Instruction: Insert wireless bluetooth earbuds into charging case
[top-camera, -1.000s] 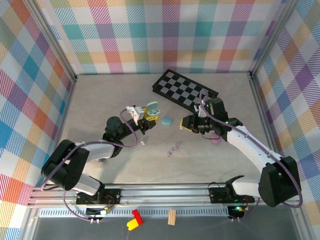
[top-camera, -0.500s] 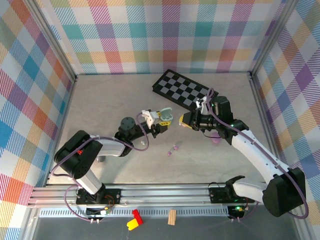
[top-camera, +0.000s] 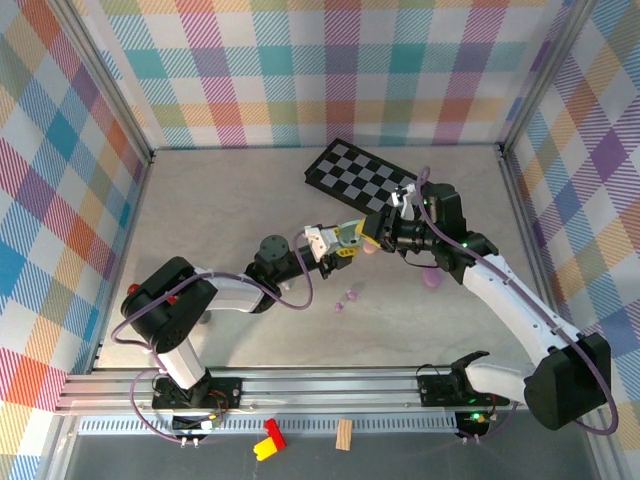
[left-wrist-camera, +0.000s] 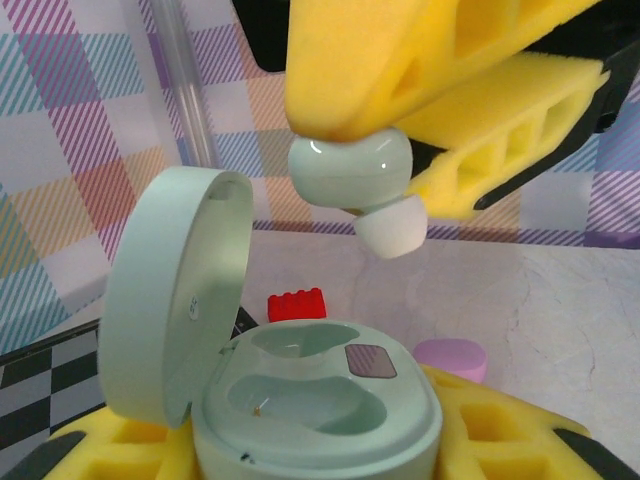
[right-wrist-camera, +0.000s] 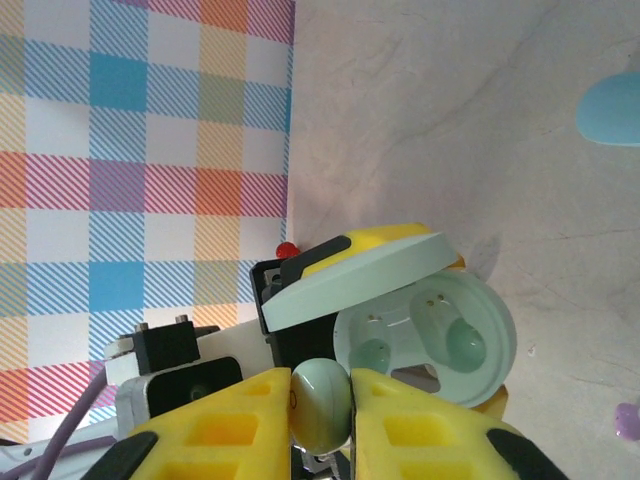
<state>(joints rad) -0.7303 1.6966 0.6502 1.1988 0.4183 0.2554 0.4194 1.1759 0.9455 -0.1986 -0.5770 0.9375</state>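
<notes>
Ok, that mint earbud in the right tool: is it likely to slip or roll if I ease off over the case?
Probably slippery: the earbud looks glossy and rounded where the right tool pinches it. Likely very light, being far smaller than the case. If it misses its socket, it may well roll off.

Clear gap between earbud (left-wrist-camera: 350, 170) and case (left-wrist-camera: 320, 425), lid (left-wrist-camera: 175, 300) beside.

earbud (left-wrist-camera: 350, 170): pale green plastic, glossy, smooth; white tip matt, rubbery
charging case (left-wrist-camera: 175, 300): mint plastic, smooth, satin sheen
right gripper pads (left-wrist-camera: 400, 50): yellow, matt, foam-like
table (left-wrist-camera: 560, 300): matt, marbled
</notes>
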